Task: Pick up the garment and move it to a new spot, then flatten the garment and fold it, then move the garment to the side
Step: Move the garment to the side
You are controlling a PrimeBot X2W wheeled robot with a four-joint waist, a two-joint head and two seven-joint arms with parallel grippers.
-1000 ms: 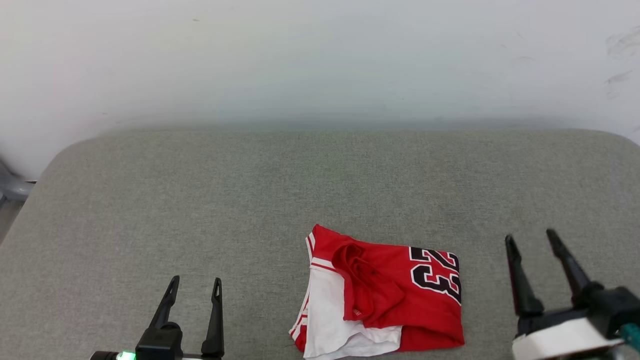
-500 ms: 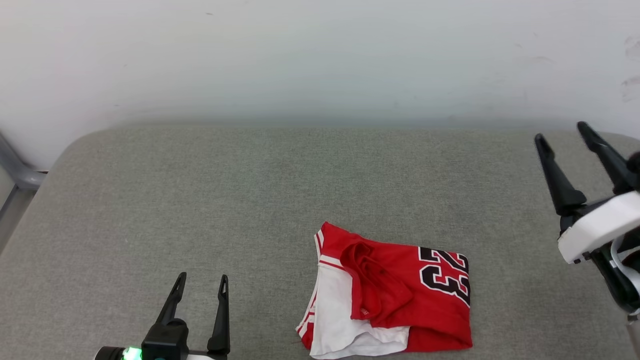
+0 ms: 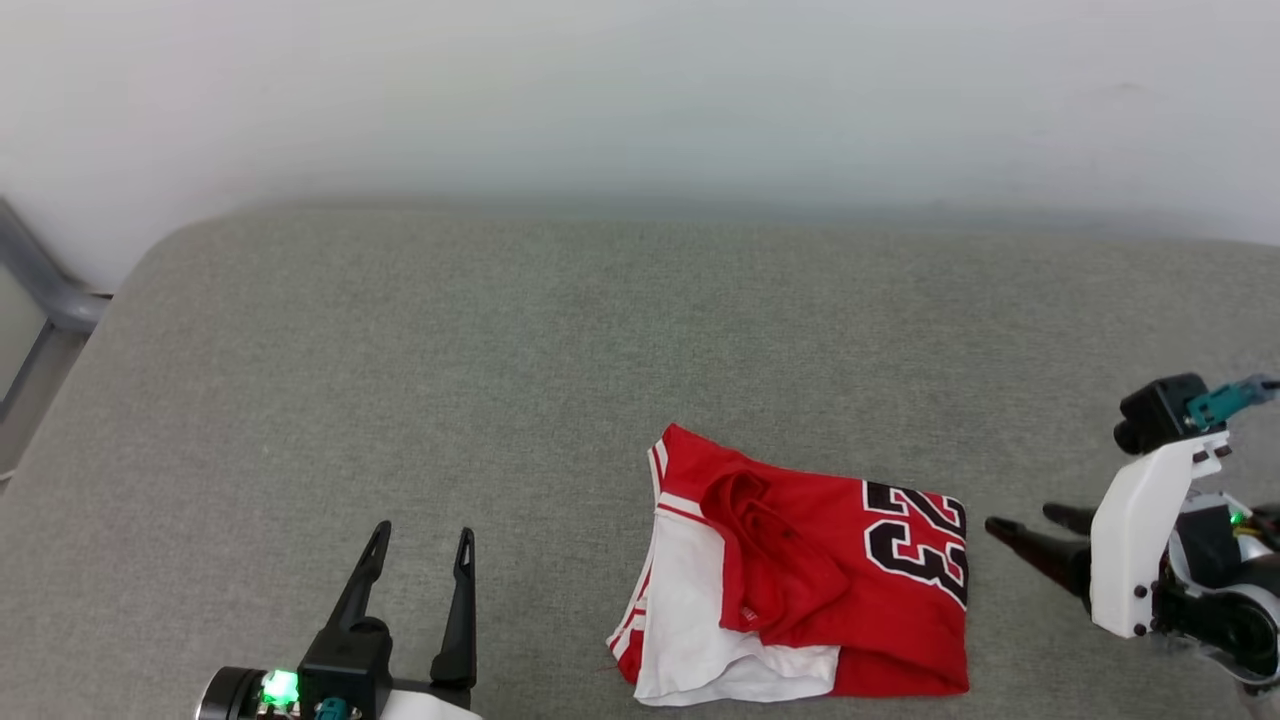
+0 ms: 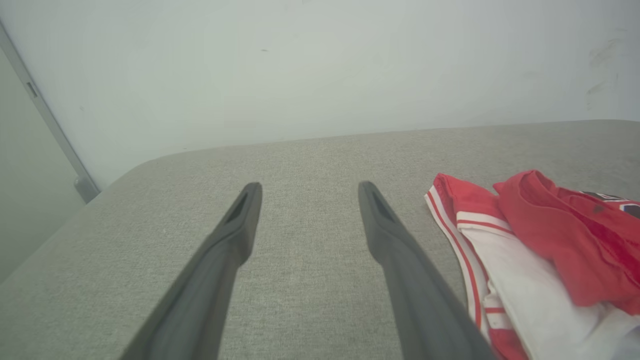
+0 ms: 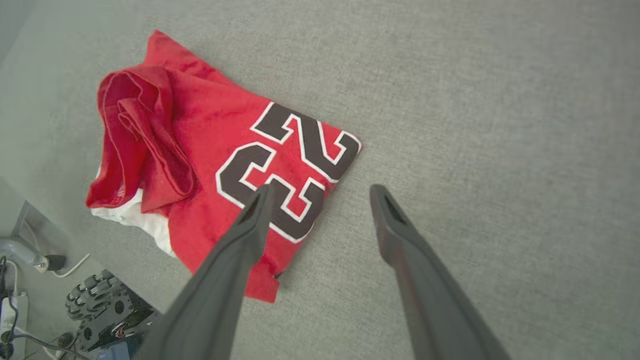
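Head view has the garment lying folded into a rough rectangle on the grey cushion, between the two grippers. It sits just beyond the tips of the right gripper, which is turned sideways so its fingers point at the shirt's printed edge, and well off to the right of the left gripper, which is held up above the cushion. Both have jaws spread wide and empty, neither touching cloth. I judge the right one is angled this way to catch the folded edge nearest it and carry the bundle aside. The jersey looks a thin, soft knit: red body, white sleeve and striped trim toward the left gripper, a loose red fold bunched on top, the black white-outlined number lying flat. The cushion is a padded, heathered weave with rounded corners.
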